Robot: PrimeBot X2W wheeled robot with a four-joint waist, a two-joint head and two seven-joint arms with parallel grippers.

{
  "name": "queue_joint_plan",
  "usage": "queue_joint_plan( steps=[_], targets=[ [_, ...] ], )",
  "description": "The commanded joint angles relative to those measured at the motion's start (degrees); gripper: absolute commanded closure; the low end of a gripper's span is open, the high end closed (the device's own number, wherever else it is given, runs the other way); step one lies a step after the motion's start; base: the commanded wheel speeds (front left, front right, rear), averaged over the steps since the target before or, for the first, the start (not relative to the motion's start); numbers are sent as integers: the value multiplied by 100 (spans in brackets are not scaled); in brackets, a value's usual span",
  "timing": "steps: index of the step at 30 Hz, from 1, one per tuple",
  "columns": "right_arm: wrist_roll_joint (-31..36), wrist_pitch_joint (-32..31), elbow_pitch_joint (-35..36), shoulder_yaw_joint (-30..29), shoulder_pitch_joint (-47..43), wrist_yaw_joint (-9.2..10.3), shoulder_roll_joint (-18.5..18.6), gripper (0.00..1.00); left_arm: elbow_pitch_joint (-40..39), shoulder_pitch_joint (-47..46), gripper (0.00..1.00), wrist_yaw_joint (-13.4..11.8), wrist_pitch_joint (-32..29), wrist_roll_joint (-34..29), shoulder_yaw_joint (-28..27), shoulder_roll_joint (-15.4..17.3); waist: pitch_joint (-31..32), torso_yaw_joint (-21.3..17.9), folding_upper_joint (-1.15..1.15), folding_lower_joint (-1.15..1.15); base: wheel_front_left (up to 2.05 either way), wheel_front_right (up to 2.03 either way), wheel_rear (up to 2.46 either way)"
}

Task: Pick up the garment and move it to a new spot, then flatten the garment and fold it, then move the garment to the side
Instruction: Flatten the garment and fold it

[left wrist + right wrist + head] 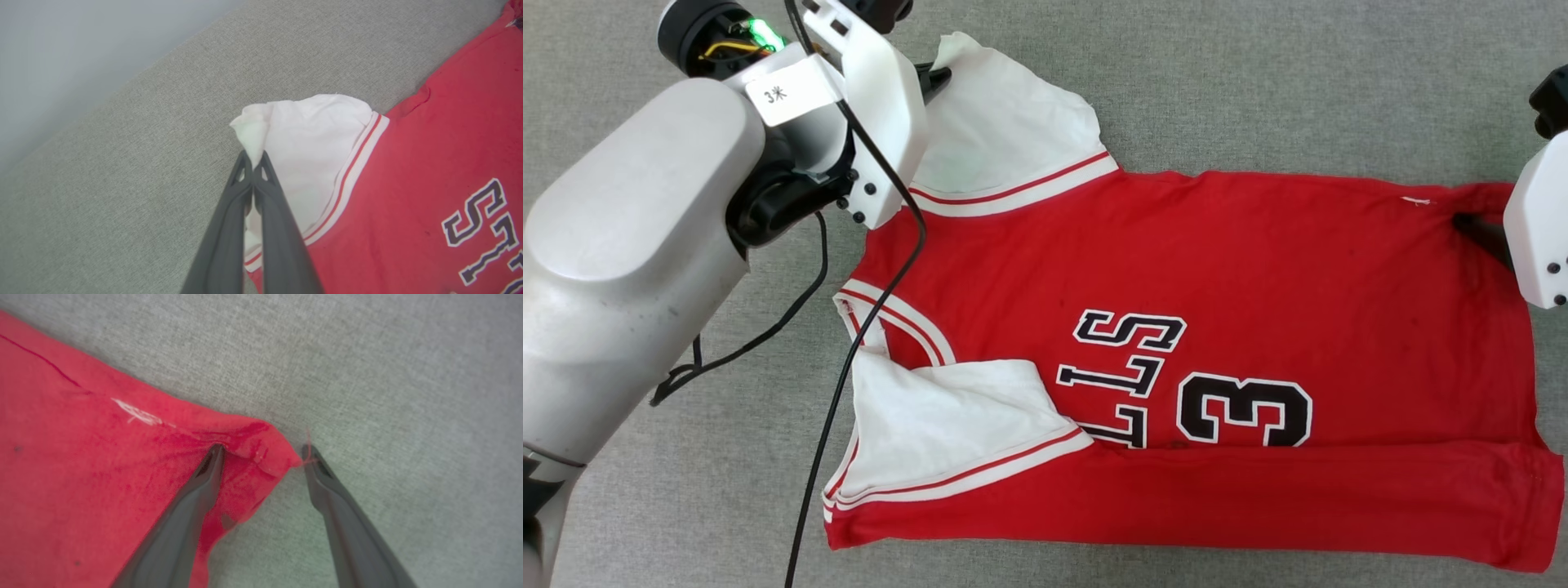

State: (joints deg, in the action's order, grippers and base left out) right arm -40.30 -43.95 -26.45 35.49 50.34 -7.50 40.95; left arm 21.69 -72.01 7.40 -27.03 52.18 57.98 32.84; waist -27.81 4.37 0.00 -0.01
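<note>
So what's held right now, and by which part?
The left gripper pinches the jersey by the tip of one white sleeve, jaws shut. The right gripper holds nothing: jaws open, astride a red hem corner.

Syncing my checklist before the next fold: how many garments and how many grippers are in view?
Red basketball jersey T-shirt with white short sleeves: 1
Dark two-fingered grippers: 2 (left gripper, jaws shut on one white sleeve; right gripper, jaws open)
Total: 3

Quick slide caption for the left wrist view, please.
Left pincer shut on the white sleeve tip of the red jersey on grey fabric.
</note>
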Motion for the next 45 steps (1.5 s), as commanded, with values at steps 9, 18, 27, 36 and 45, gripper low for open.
queue_joint_plan(
  steps=[9,18,27,36,45],
  targets=[
    [-155,1162,-449,408,135,7,16,100,42,189,100,-73,273,42,-82,163,264,-58,0,1,0,0,0],
    [-358,2142,-456,565,-113,6,2,100,-199,750,100,-235,574,206,-139,398,799,-61,0,1,0,0,0],
    [-601,2762,-163,779,-710,6,164,100,-827,1809,100,-578,852,440,-60,796,1394,-19,0,1,0,0,0],
    [-836,3050,249,824,-1578,5,325,100,-1449,2985,100,-1007,1110,697,86,1201,1934,-26,0,1,0,0,0],
    [-995,3305,726,477,-2659,5,521,100,-1859,3967,100,-1400,1376,982,207,1448,2218,22,0,1,0,0,0]
  ],
)
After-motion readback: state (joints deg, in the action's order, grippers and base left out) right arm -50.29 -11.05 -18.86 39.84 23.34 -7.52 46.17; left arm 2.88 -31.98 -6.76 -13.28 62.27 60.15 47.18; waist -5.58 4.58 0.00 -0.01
